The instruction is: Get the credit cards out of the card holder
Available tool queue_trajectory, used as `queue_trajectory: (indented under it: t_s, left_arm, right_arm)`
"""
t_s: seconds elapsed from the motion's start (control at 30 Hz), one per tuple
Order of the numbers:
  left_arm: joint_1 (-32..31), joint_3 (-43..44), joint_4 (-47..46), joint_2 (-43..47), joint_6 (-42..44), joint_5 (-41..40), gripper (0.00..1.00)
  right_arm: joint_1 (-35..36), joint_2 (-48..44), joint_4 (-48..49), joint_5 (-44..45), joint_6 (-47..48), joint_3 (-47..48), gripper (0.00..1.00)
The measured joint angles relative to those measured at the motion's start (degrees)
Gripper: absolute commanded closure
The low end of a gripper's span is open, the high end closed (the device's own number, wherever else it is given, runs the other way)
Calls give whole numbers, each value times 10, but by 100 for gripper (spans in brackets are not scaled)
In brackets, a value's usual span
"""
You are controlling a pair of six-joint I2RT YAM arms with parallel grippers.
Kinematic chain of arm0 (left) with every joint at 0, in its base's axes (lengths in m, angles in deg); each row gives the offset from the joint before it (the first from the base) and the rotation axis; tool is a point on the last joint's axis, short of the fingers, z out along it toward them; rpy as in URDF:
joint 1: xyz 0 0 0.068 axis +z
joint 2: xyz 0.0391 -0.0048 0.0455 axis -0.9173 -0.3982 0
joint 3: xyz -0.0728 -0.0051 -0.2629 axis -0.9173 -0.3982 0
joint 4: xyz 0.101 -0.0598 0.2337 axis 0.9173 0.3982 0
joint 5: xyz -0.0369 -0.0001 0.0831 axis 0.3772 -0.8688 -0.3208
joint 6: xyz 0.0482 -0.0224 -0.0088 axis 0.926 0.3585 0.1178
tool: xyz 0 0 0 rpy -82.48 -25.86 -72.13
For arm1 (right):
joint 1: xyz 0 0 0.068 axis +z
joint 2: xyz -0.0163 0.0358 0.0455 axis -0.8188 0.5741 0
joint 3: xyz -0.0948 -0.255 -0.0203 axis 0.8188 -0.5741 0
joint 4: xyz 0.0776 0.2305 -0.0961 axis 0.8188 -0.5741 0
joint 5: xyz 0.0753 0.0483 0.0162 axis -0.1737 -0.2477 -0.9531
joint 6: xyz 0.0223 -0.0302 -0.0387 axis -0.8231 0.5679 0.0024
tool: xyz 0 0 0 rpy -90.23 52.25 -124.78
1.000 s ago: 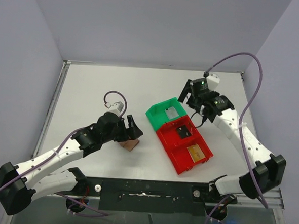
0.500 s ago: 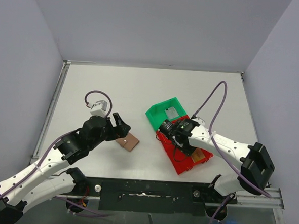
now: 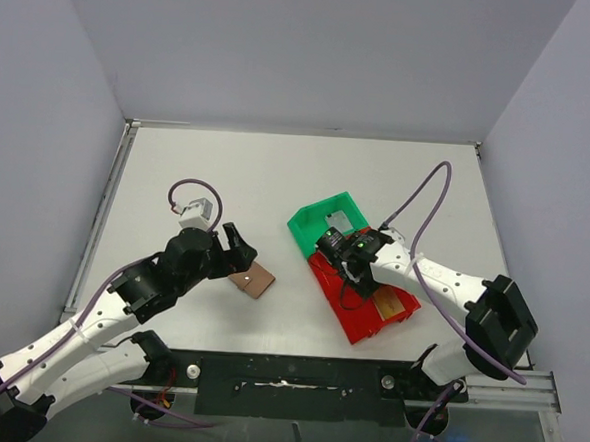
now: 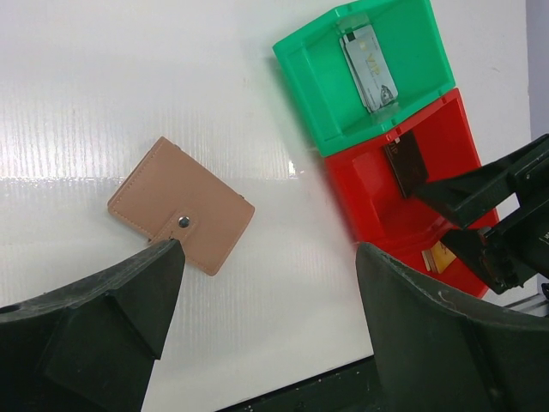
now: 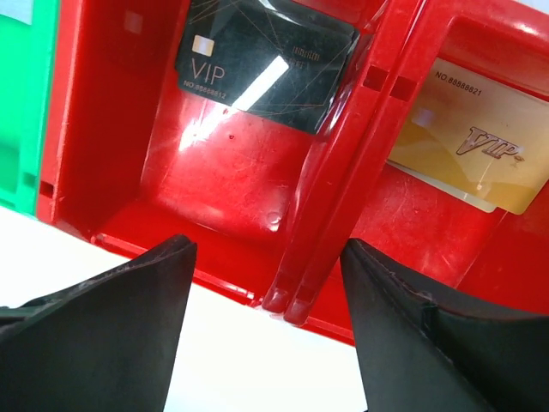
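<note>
Black card: "VIP"; below it a number line starting "NO.8888", last digits unclear.
Gold card: "NO.88888821" and "VIP".
Pale card: "VIP", faint.

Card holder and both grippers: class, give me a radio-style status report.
Left gripper open, hovering by card holder. Right gripper open over red bin, empty. Card holder snapped shut, flat on table. Nothing blocking it.

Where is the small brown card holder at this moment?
In the top view the flat brown leather card holder lies closed on the white table, left of the red plastic bin, beside the left pincer.
</note>
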Motion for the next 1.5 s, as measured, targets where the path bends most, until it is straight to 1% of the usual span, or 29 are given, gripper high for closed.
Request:
queue_trajectory:
  t_s: [0.1,0.2,0.27,0.43,0.53,0.6,0.87,0.9,1.03,1.13,1.37,1.5]
  left_arm:
    - [0,0,1,-4,0,0,18]
    - [0,0,0,-4,0,2,18]
    - [0,0,0,-5,0,2,18]
    - [0,0,0,-9,0,2,18]
    - [0,0,1,-14,0,2,18]
    - [0,0,1,-17,0,2,18]
    - [0,0,4,-20,-2,2,18]
    - [0,0,5,-20,-2,2,18]
    - [0,0,9,-20,-3,2,18]
    - [0,0,12,-21,-4,2,18]
    - [2,0,14,-23,-13,2,18]
    - [4,-1,17,-24,-18,0,18]
  right_arm:
    - [-4,2,10,-5,4,-10,37]
    - [-4,2,14,-9,8,-14,47]
    - [-4,3,17,-11,11,-17,49]
    - [-10,11,32,-14,29,-22,69]
    - [-15,19,42,-9,36,-19,72]
    - [-20,23,46,-7,46,-17,76]
    - [-45,47,84,-1,125,3,78]
    - [-51,48,92,-4,139,3,81]
    - [-85,54,135,-25,215,5,82]
    - [-114,74,170,-49,285,24,81]
    - [-162,156,226,-108,441,112,77]
    - [-176,190,255,-141,525,149,72]
